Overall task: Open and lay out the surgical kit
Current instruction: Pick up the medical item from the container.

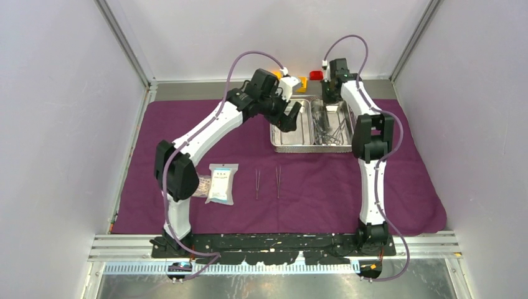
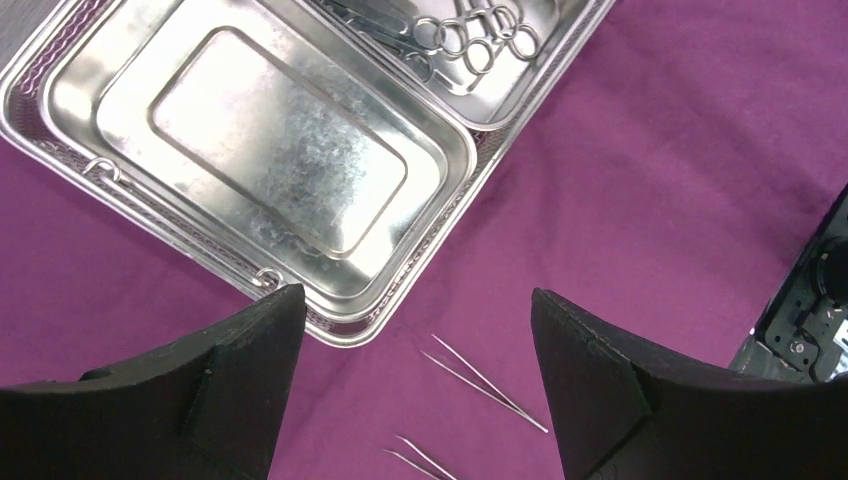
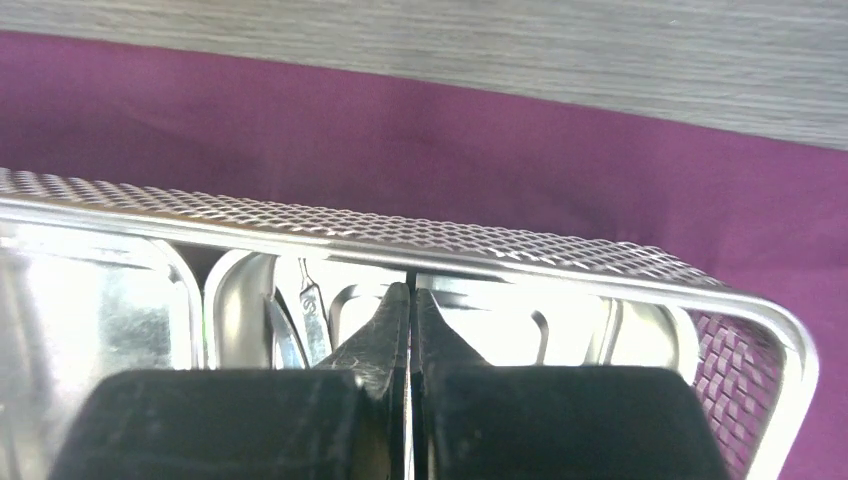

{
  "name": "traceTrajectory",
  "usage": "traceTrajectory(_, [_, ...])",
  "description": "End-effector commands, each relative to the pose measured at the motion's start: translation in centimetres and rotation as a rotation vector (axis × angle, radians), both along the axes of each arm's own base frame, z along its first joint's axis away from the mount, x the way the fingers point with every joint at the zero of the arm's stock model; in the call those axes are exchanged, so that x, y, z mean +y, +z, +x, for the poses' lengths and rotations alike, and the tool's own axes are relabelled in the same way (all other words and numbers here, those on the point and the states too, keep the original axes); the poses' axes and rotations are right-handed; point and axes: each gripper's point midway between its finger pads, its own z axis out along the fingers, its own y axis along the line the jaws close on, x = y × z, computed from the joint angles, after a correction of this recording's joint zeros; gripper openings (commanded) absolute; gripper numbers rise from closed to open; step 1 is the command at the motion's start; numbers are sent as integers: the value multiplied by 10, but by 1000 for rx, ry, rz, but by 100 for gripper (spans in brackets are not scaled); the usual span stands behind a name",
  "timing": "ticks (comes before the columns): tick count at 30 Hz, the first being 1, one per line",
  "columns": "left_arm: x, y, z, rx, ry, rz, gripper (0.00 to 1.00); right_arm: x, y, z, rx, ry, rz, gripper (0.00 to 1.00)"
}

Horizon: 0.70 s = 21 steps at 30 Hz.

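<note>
Black fingers of the left gripper (image 2: pixel 415 305) stand spread wide above the purple cloth (image 2: pixel 650 180), with tweezers (image 2: pixel 485 385) lying between them and the steel tray (image 2: pixel 440 215) just ahead. Right gripper (image 3: pixel 410 300) is pressed together (whether on anything, I cannot tell) inside the tray, clamps (image 2: pixel 470 45) close beside it.

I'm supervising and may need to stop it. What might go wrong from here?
The right fingers are shut low inside the tray, beside its mesh wall; lifting may snag the rim and shift the tray.
The clamps and scissors lie piled with rings overlapping, so one pulled out may drag others.
The open left fingers hover near that compartment; the arms may bump.
</note>
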Motion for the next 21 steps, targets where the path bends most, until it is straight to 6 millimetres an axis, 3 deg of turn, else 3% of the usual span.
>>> traceTrajectory(1, [-2, 19, 18, -24, 53, -51, 85, 4, 92, 10, -187, -6, 44, 0])
traceTrajectory(8, [-18, 23, 27, -9, 70, -122, 84, 3, 109, 6, -212, -8, 44, 0])
traceTrajectory(13, [-31, 25, 33, 32, 87, -176, 82, 3, 136, -5, -248, -1, 55, 0])
traceTrajectory(17, [-32, 28, 38, 28, 110, -193, 81, 1, 152, -29, -243, -24, 67, 0])
traceTrajectory(21, [-22, 33, 43, -3, 146, -189, 80, -6, 162, -68, -229, -45, 64, 0])
